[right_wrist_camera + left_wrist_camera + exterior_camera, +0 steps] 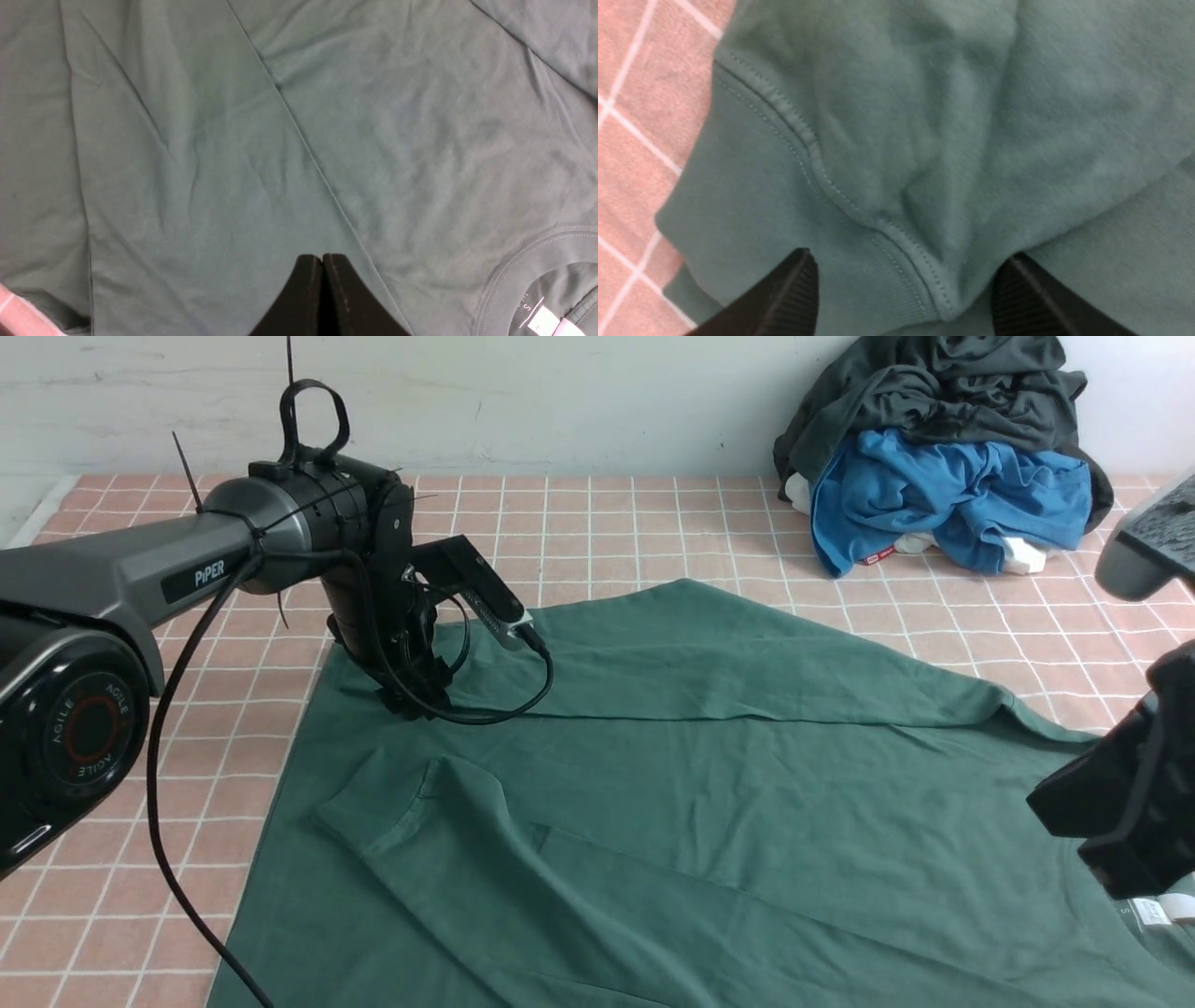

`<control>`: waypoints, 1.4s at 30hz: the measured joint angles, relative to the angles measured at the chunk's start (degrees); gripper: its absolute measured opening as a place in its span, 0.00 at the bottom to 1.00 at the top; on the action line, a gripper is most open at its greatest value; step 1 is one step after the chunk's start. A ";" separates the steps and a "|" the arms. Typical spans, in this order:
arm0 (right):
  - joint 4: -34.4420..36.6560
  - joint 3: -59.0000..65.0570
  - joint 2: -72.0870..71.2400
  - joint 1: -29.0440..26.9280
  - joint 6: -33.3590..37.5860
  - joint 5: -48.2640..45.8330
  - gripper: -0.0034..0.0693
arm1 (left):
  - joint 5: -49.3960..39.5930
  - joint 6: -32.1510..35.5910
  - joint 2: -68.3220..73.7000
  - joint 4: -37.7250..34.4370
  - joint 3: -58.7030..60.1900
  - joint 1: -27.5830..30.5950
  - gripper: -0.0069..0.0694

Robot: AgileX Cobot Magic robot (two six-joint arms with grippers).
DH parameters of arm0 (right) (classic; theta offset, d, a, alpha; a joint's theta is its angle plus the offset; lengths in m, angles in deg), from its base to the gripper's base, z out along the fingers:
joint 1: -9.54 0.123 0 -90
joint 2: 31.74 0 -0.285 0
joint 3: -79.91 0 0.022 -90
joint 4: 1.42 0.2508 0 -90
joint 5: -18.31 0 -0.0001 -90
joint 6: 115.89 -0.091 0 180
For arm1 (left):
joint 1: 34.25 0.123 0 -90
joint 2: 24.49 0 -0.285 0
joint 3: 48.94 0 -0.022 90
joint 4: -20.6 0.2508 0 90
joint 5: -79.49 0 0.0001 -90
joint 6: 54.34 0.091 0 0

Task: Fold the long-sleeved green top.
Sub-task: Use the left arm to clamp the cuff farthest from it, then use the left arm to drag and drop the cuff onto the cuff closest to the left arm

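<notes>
Lying spread on the pink checked table (93, 933), the green long-sleeved top (709, 821) awaits your fold. At its far left corner your left gripper (906, 298) straddles the ribbed edge (752, 200), jaws apart, likely to pinch it. Your right gripper (322, 280), jaws together, empty, hovers beside its collar (509, 266), seemingly idle.

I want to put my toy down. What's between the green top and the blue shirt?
Only bare pink tiled surface separates the green top from the blue shirt, as the front view shows.
</notes>
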 joint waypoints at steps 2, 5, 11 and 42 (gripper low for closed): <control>0.00 0.00 0.00 0.00 0.00 0.00 0.03 | 0.00 0.00 0.00 0.00 0.00 0.00 0.71; 0.00 0.00 0.00 0.00 0.01 0.00 0.03 | 0.00 -0.08 0.00 0.00 0.00 0.00 0.71; 0.00 0.00 0.00 0.00 0.05 0.00 0.03 | -0.01 -4.31 0.23 0.00 -0.31 0.00 0.64; 0.20 0.00 -0.06 0.00 0.19 -0.07 0.03 | -13.93 -13.81 -7.94 -1.83 -0.22 -0.73 0.11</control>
